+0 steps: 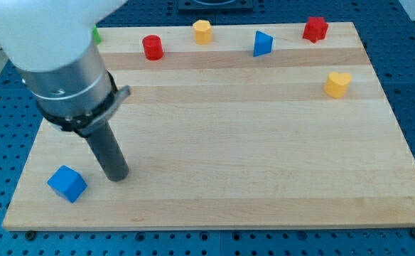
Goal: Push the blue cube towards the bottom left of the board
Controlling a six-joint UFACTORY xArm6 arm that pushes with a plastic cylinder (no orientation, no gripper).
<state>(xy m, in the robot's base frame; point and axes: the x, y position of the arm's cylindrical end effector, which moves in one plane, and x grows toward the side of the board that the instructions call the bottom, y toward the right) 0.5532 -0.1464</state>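
The blue cube (67,183) lies near the bottom left corner of the wooden board (250,156). My tip (116,176) rests on the board just to the cube's right and slightly above it, a small gap apart. The dark rod rises up and to the left into the large grey arm body (58,64), which covers the board's top left part.
Along the view's top stand a red cylinder (152,48), a yellow hexagonal block (202,32), a blue triangular block (262,44) and a red star-like block (315,29). A yellow heart block (337,84) lies at the right. A green block (96,33) peeks out beside the arm.
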